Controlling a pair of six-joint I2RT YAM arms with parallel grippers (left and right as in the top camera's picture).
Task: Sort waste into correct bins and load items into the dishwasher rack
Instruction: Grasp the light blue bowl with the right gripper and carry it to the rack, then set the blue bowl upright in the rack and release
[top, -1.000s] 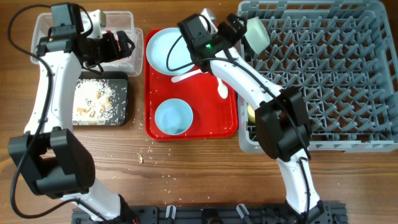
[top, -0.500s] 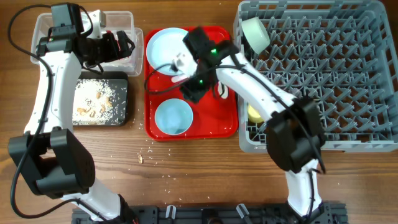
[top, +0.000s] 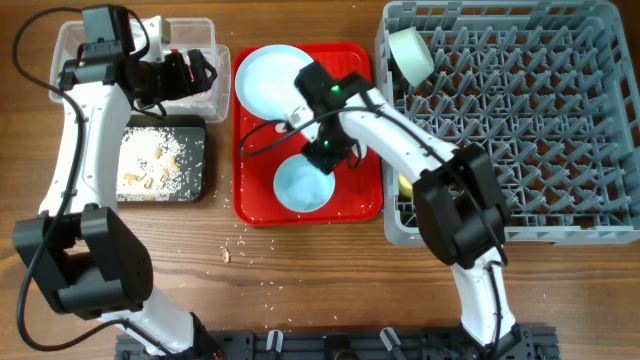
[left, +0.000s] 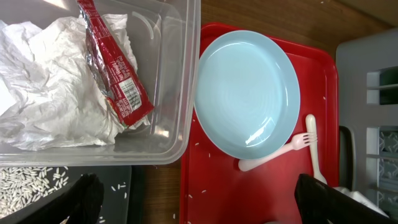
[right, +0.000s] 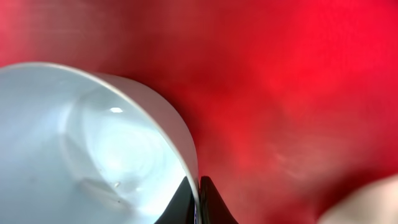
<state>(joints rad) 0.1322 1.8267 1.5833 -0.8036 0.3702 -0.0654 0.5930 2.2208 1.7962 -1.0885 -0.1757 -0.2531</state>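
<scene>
The left pincer (left: 205, 200) hovers over the clear plastic rectangular tub (top: 68, 38) at the far left of the counter, jaws wide and empty. The tub holds the crumpled white napkin (left: 50, 93) and the red-and-white snack wrapper (left: 115, 74). Near of it, the shallow black rectangular tray (top: 192, 185) carries the loose white rice-like crumbs (top: 150, 165).

On the flat red serving tray (top: 250, 208) lie the pale blue round plate (top: 262, 80), the white plastic fork (left: 273, 152) and spoon (left: 313, 146), and a light blue bowl (top: 300, 190). The right pincer (right: 198, 202) is narrow, its tips pinching this bowl's far rim.

Step in hand, as judged: loading this bowl. The next move calls for a lift clear of the cutlery, then a carry right over the wall of the large square grey plastic dishwasher rack (top: 600, 232), to seat the bowl between pegs. A pale green cup already lies on its side in the rack's far left corner.
</scene>
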